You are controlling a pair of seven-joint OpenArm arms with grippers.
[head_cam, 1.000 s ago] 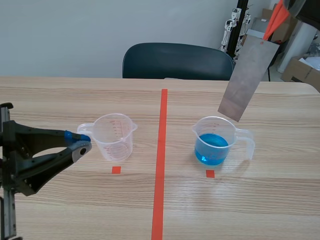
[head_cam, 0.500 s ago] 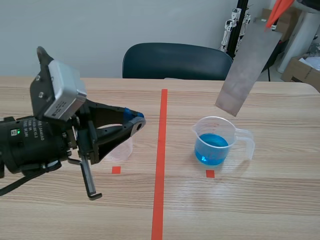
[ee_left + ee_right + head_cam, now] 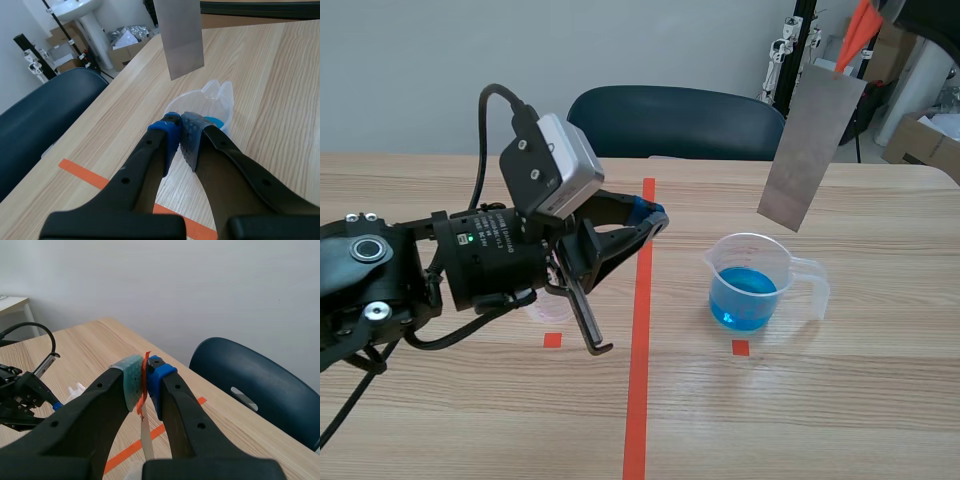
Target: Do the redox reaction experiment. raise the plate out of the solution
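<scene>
The left gripper [image 3: 655, 215] has swung forward toward the tape line [image 3: 640, 340], jaws pressed together on nothing. The right gripper [image 3: 145, 371] pinches the orange strip [image 3: 858, 35] atop the metal plate [image 3: 810, 150], which hangs tilted, clear above the cup [image 3: 806, 276] of blue liquid [image 3: 745, 297].

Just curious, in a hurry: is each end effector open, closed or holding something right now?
Left end effector: closed, holding nothing.
Right end effector: closed, holding the metal plate by its orange tab.
</scene>
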